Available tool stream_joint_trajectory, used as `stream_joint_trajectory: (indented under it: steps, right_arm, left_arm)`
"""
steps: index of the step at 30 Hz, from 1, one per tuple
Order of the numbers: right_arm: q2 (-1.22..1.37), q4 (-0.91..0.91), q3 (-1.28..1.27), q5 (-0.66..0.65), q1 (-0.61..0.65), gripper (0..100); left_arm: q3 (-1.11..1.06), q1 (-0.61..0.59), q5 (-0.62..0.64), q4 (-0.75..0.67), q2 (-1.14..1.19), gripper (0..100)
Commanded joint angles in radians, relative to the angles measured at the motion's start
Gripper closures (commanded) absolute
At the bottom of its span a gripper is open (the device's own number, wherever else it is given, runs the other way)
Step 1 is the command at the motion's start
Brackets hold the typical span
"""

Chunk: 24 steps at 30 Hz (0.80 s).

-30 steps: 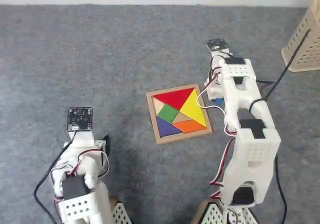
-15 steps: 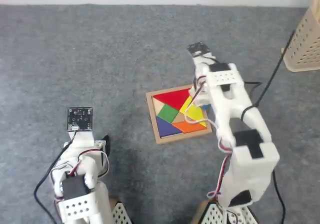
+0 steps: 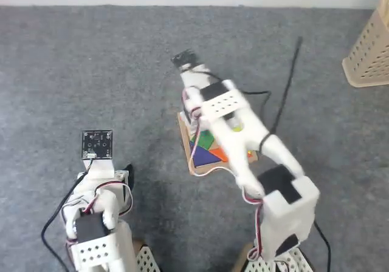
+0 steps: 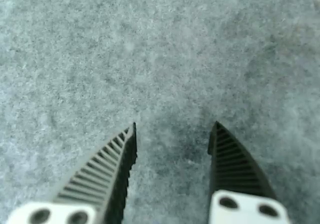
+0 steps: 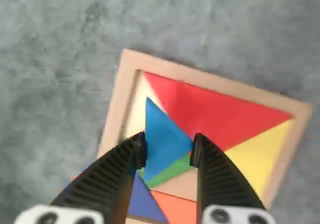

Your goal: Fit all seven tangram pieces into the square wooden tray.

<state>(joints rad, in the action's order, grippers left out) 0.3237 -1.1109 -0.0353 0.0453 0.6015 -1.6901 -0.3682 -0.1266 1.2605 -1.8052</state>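
Grey carpet-like tabletop (image 3: 91,59) all the way across, with a white wall strip along the far edge and a beige perforated basket (image 3: 371,47) at the far right.

Your wooden tray (image 3: 184,135) sits around the middle of the tabletop. From the high view most of it is hidden under your right arm (image 3: 237,120), which stretches from the near right across the tray toward its far-left corner. You can just make out the green piece (image 3: 205,139) and the purple piece (image 3: 203,156) poking out beside the arm.

The right wrist view gives you the better look. The right jaws are clamped on the blue triangle (image 5: 162,139), one finger against its long edge and the other at the opposite corner. That triangle overlaps the cream piece (image 5: 137,109) and the green piece (image 5: 170,170), so it's not seated flat. The red triangle (image 5: 210,109), yellow triangle (image 5: 260,154), orange piece (image 5: 172,206) and purple piece (image 5: 142,199) lie inside the tray rim (image 5: 117,109).

Your left arm (image 3: 97,211) is down at the near left, well apart from the tray. Its jaws are spread wide with nothing between them, just bare grey tabletop (image 4: 170,59) underneath.
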Motion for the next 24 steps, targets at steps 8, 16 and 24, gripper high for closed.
stream_joint_trajectory:
  steps: [8, 16, 24]
  right_arm:
    - [-0.001, -0.002, 0.068, 0.152, 0.028, 86.8]
    - [0.005, 0.025, 0.064, 0.161, 0.079, 86.8]
    - [0.007, 0.041, 0.063, 0.160, 0.079, 86.8]
  left_arm:
    - [0.004, -0.005, 0.009, 0.003, -0.015, 77]
    - [0.004, -0.005, 0.009, 0.003, -0.015, 77]
    - [0.004, -0.005, 0.009, 0.003, -0.015, 77]
